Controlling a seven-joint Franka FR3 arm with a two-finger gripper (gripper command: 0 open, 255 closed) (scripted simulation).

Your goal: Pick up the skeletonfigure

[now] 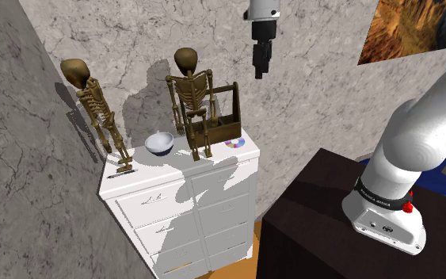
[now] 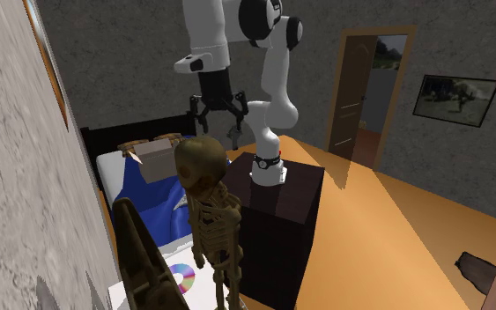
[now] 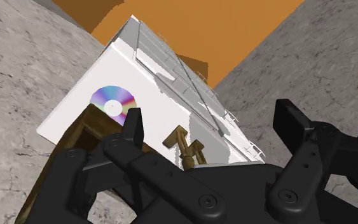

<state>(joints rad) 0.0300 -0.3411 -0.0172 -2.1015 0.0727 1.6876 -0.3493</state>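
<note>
Arm raised; gripper [image 1: 259, 59] hangs high, fingers spread wide, clasping nothing. Count on the white dresser [image 1: 213, 202] beneath it: 2 skeletons, 1 bowl [image 1: 159, 143], 1 wooden caddy [image 1: 223, 119], 1 rainbow disc [image 1: 234, 143]. The near skeleton figure [image 1: 193, 99] stands well below the gripper, against the caddy. The far skeleton figure [image 1: 94, 105] stands beyond the bowl (both are brown).

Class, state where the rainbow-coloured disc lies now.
Shoulder view: the rainbow-coloured disc lies at the right corner of the white drawer cabinet, beside the brown handled box.
</note>
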